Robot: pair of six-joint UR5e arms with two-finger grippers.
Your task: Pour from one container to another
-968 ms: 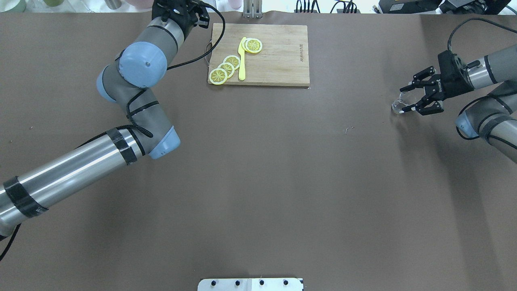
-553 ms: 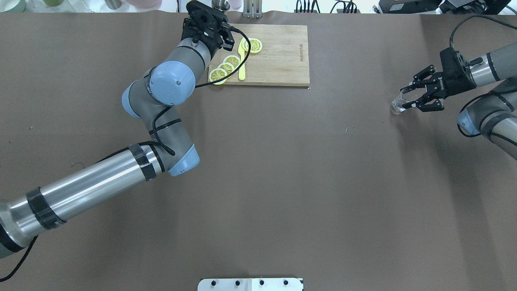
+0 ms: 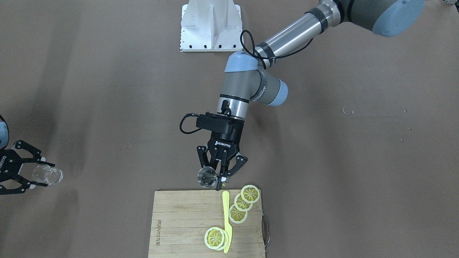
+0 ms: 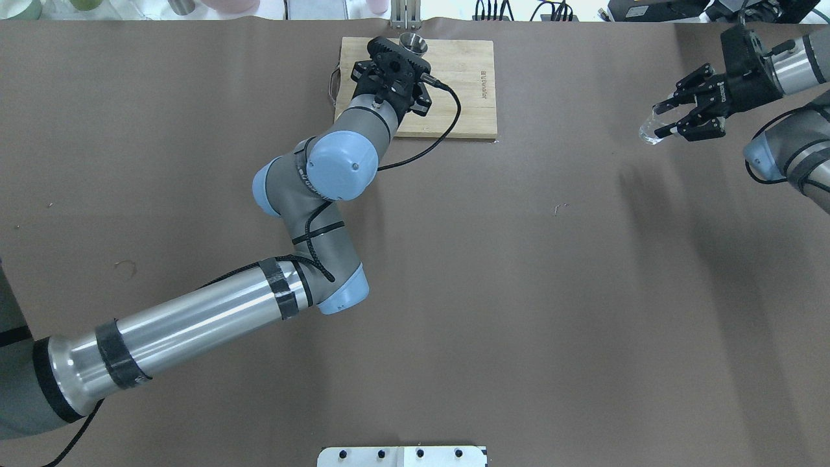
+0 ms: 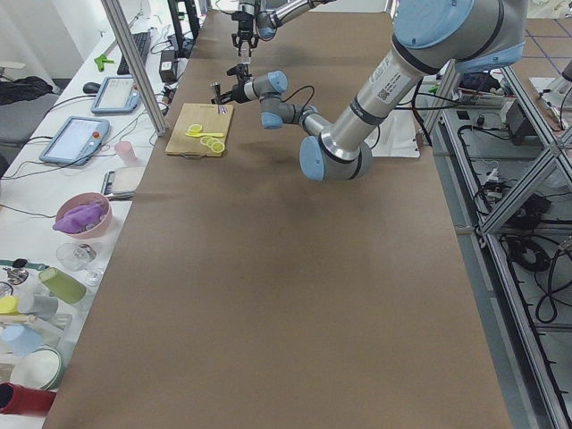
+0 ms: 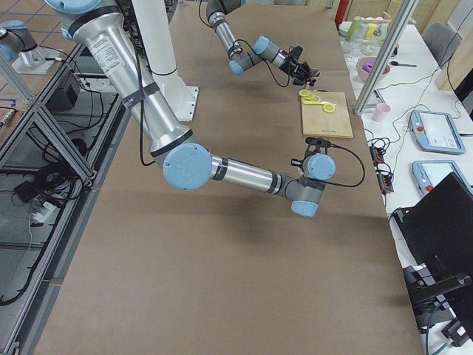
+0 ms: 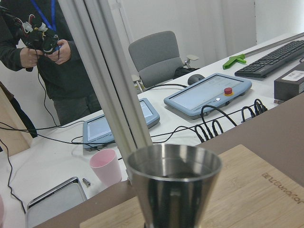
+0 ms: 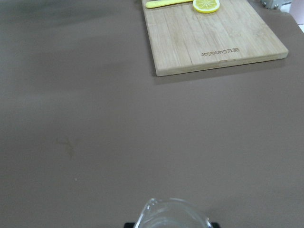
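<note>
Finding 1: the left pincer (image 3: 219, 171) is clamped on the steel jigger (image 3: 207, 178), which it holds clear of the tabletop (image 3: 340, 186) at the edge of the cutting board (image 3: 179, 222). The left wrist view shows the jigger upright, long axis vertical and mouth up; whether it holds anything cannot be told. Finding 2: the right pincer (image 4: 663, 121) is closed around the clear glass tumbler (image 4: 648, 131), near the robot's right end of the tabletop. Its exact tilt cannot be told. Finding 3, the governing relation: the 2 vessels are well apart, the tumbler lying toward the robot's right of the jigger with bare tabletop between them. Assessment: pouring has not begun. The gap along the tabletop's length must be closed and the jigger's mouth brought above the tumbler's rim before any tilt.
</note>
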